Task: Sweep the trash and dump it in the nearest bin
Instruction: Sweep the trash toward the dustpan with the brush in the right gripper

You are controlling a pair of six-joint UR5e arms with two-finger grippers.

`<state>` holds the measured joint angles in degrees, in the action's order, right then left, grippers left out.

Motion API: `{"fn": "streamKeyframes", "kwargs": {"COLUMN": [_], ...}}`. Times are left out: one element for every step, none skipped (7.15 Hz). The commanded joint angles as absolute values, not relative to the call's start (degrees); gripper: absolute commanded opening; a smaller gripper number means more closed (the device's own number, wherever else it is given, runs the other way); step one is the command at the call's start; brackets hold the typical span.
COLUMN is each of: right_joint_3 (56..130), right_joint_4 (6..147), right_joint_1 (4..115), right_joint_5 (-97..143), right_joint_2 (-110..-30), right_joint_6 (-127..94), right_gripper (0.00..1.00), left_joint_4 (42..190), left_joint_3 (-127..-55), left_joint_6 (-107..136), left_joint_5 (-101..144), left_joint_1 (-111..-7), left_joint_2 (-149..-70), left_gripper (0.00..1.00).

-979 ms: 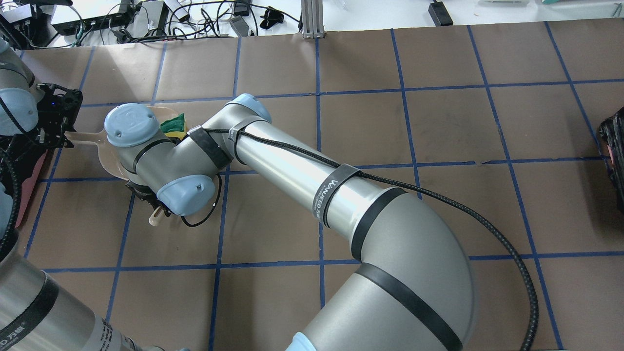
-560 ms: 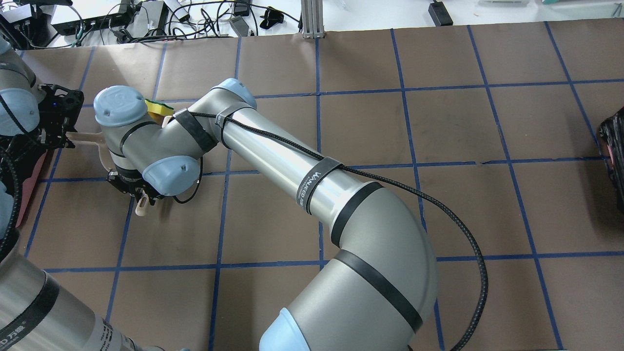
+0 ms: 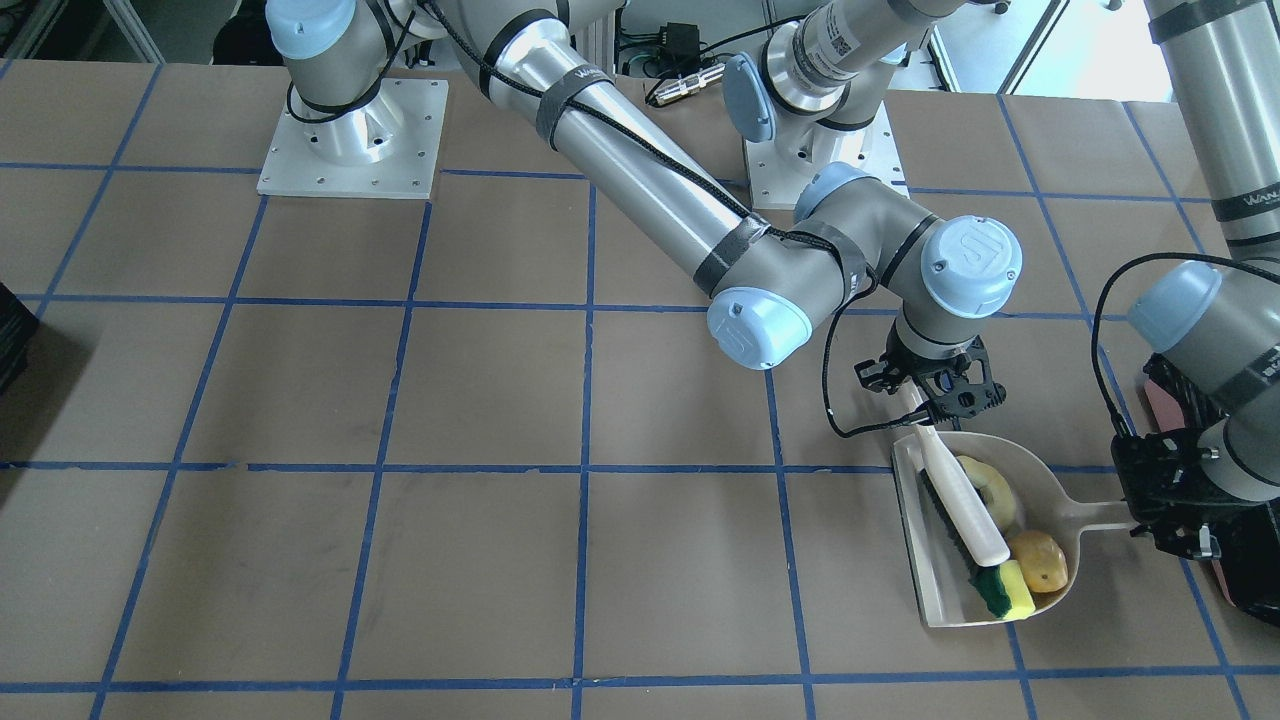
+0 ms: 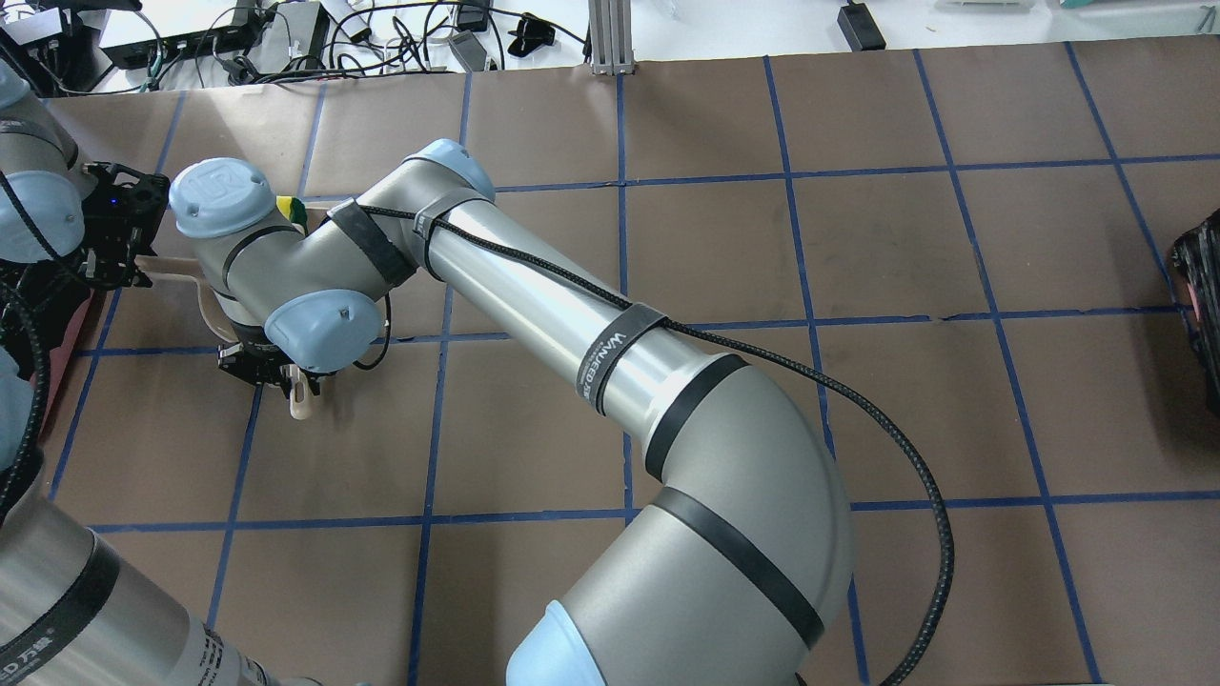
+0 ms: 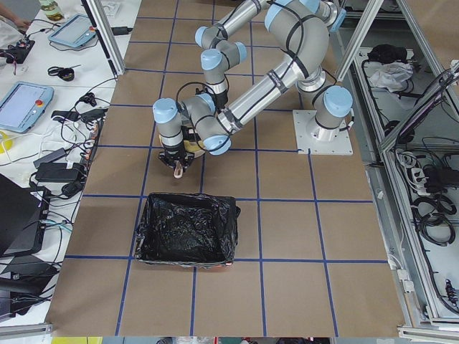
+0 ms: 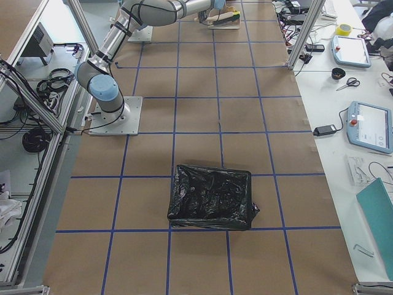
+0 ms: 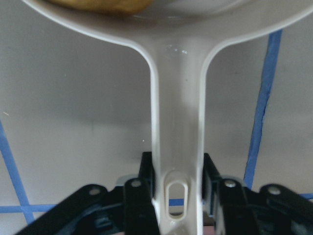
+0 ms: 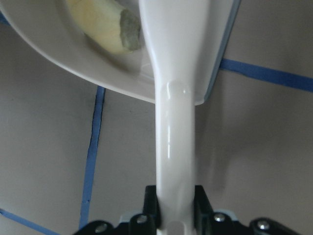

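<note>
The white dustpan (image 3: 940,580) lies flat on the table and holds the trash: a yellow-green sponge (image 3: 1006,590), an orange-yellow fruit piece (image 3: 1040,562) and a pale peel ring (image 3: 990,488). My right gripper (image 3: 935,402) is shut on the handle of the white brush (image 3: 960,505), whose head lies across the pan's mouth. My left gripper (image 3: 1150,515) is shut on the dustpan handle (image 3: 1100,514), which also shows in the left wrist view (image 7: 177,122). The bin (image 5: 186,229), pinkish with a black bag, stands beside my left gripper. In the overhead view my right arm hides most of the pan; only a bit of sponge (image 4: 289,205) shows.
A second black-bagged bin (image 6: 212,196) stands at the table's far right end (image 4: 1203,314). The pink rim (image 3: 1240,585) of the near bin lies just past my left gripper. My right arm (image 4: 534,295) stretches across the table's middle. Both arm bases (image 3: 350,150) stand at the robot's side.
My right arm has moved only slightly, turning the brush in the pan. The sponge has slid with it and is now almost hidden from above by the wrist. The left gripper has stayed put.
</note>
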<state>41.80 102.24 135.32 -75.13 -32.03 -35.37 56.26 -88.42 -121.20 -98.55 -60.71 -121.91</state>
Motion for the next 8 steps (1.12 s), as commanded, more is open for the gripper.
{"fn": "streamKeyframes", "kwargs": {"right_joint_3": [47.4, 51.6, 56.0, 59.1, 59.6, 58.6, 55.7, 48.4], "right_joint_4": [98.9, 96.6, 96.9, 98.7, 99.3, 99.8, 100.4, 100.5], "right_joint_1": [134.8, 134.0, 132.6, 132.2, 132.1, 130.3, 128.5, 128.3], "right_joint_5": [-76.5, -76.6, -76.6, -76.7, -78.3, -77.5, -76.3, -72.8], "right_joint_2": [-37.8, -42.2, -45.2, -46.0, -46.1, -45.0, -42.7, -38.3], "right_joint_6": [-42.3, -43.1, -42.3, -41.6, -41.7, -45.2, -54.0, -64.2], "right_gripper": [0.00, 0.00, 0.00, 0.00, 0.00, 0.00, 0.00, 0.00], "left_joint_4": [56.3, 56.3, 56.3, 56.3, 56.3, 56.3, 56.3, 56.3], "left_joint_3": [-88.5, -88.5, -88.5, -88.5, -88.5, -88.5, -88.5, -88.5], "left_joint_6": [-121.3, -121.4, -121.5, -121.5, -121.5, -121.6, -121.6, -121.6], "left_joint_5": [-98.5, -98.5, -98.4, -98.4, -98.4, -98.4, -98.5, -98.5], "left_joint_1": [-60.7, -60.7, -60.7, -60.7, -60.7, -60.7, -60.7, -60.7], "left_joint_2": [-121.9, -121.7, -121.6, -121.6, -121.6, -121.6, -121.7, -121.8], "left_gripper": [0.00, 0.00, 0.00, 0.00, 0.00, 0.00, 0.00, 0.00]}}
